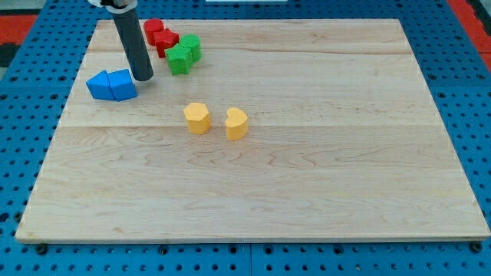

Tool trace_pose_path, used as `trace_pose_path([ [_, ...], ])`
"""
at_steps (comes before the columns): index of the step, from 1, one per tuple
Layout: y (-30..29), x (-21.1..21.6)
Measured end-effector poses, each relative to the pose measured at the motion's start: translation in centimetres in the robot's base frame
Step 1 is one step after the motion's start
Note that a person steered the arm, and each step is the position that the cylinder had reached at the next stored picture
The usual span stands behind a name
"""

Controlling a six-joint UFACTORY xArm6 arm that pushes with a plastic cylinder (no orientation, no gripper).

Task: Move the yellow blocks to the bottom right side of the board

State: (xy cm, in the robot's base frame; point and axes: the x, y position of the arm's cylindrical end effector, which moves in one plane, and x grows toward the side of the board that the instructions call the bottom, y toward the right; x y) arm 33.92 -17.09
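Note:
Two yellow blocks lie near the board's middle, a little left of centre: a hexagonal yellow block [197,118] and a heart-like yellow block [236,123] just to its right, a small gap between them. My tip [143,77] rests on the board at the upper left, touching or nearly touching the right side of the blue blocks. It stands well up and to the left of the yellow blocks.
Two blue blocks [112,85] sit together at the left. Two red blocks [160,35] and two green blocks [184,54] cluster near the top edge, right of my rod. The wooden board [322,169] lies on a blue pegboard surface.

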Motion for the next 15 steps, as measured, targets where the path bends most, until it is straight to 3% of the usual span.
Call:
trace_pose_path([
  [2, 1.0, 3.6],
  [3, 4.1, 5.1],
  [4, 11.2, 7.8],
  [6, 7.2, 6.4],
  [7, 9.2, 11.3],
  [9, 23.6, 13.4],
  [10, 24.2, 17.4],
  [13, 20.0, 14.3],
  [14, 17.1, 15.0],
  [15, 19.3, 16.6],
])
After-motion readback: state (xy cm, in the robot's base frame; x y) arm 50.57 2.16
